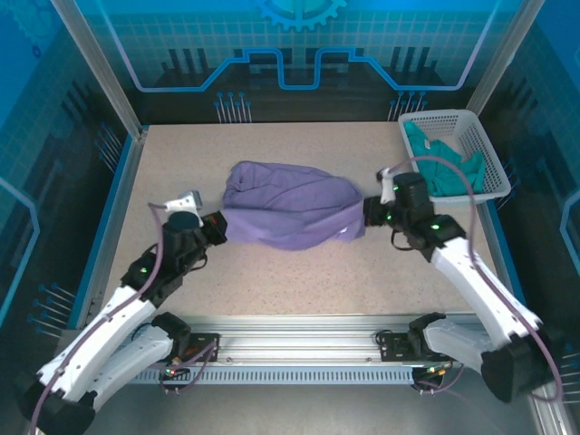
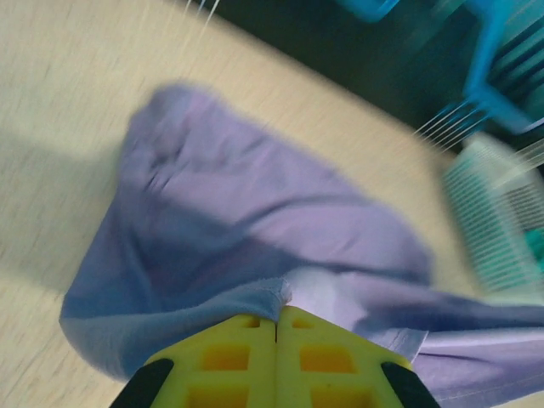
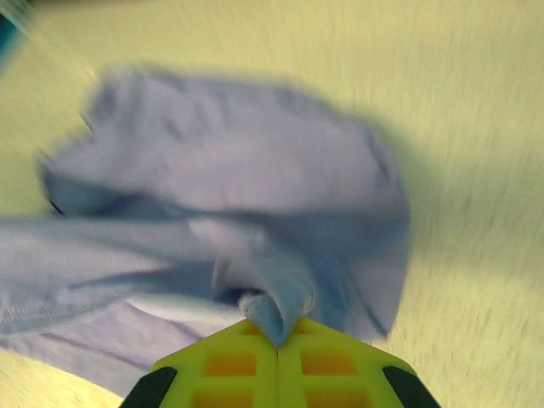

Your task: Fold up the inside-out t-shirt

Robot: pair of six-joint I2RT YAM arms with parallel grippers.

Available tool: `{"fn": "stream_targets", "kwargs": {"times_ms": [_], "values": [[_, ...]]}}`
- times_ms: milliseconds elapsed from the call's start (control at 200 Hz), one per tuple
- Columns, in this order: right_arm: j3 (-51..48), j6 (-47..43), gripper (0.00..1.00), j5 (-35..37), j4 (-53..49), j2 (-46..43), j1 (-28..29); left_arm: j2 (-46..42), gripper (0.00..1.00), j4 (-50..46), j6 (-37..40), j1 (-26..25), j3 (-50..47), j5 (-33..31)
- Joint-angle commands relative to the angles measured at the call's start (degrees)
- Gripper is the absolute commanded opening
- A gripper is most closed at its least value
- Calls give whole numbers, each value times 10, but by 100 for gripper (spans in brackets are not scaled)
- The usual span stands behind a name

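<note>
Right gripper (image 3: 277, 338): yellow jaws pressed together at the near edge, a pinch of lavender fabric caught between their tips.
T-shirt (image 3: 246, 161): rumpled and bunched in a soft mound just beyond the jaws, one fold trailing off to the left.
Table (image 3: 476, 110): pale speckled surface around the cloth, blurred.

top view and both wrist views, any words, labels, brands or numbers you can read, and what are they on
None readable. The purple t-shirt, the white basket and the table carry no text.
The blue backdrop shows a gear shape and lines, no letters.
The wrist views are too blurred for small print.
</note>
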Motion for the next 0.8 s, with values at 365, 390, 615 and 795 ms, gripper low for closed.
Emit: {"fn": "stream_targets", "kwargs": {"times_ms": [365, 390, 615, 795], "values": [[211, -84, 0, 14, -120, -126, -1, -4, 0, -14, 44, 6, 206, -18], [205, -83, 0, 16, -109, -116, -2, 11, 0, -8, 45, 6, 202, -25], [269, -82, 0, 23, 20, 67, -51, 213, 0, 86, 57, 126, 280, 4], [548, -65, 0, -38, -1, 238, -80, 372, 0, 60, 56, 203, 561, 97]]}}
